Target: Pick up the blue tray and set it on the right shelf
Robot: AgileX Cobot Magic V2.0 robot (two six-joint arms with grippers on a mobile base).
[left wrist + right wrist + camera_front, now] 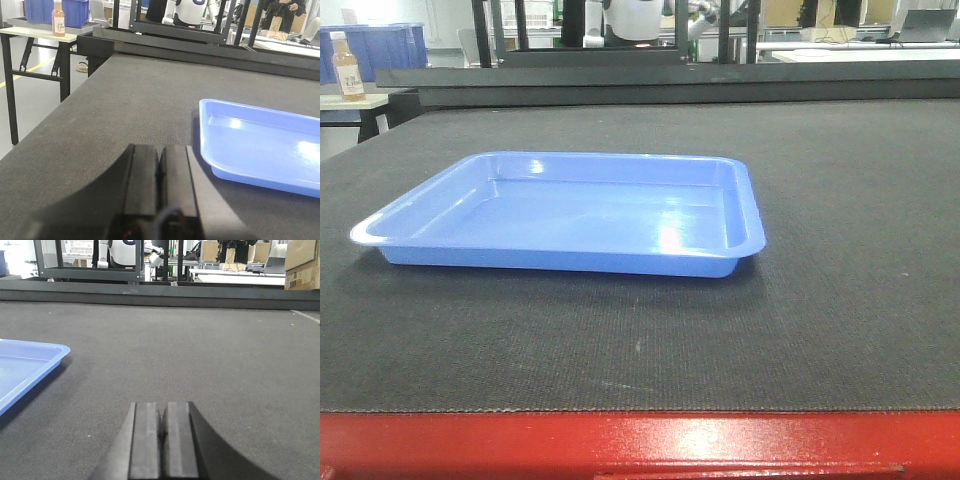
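Running across the nearest edge of the front view, the red table frame (640, 445) is seen, and a dark woven mat (840, 330) is laid over the tabletop behind it. Low over that mat, the left gripper (159, 152) is shown with its 2 black fingers pressed together and nothing between them. The right gripper (163, 407) is likewise closed on nothing. Between the 2 arms, the blue tray (570, 215) is found lying flat and empty on the mat, to the right of the left gripper and to the left of the right one. It is touched by neither.

The tray is judged to be light, thin and fairly stiff, though some flex may be expected if it is lifted by 1 side only. Its glossy plastic is likely to be slippery, so a pinch on the rolled rim at the middle of a short side is advised, with 1 finger inside the sloped wall and 1 under the lip. The fingers must be opened first. A hold from 2 sides may be steadier.

Beyond the mat, a black metal frame (670, 85) is seen, then a side table (350, 100) on which a bottle of amber drink (348, 68) is set, and dark-blue bins (395, 45) behind that table. The right shelf is not shown in any view, so its position cannot be told.
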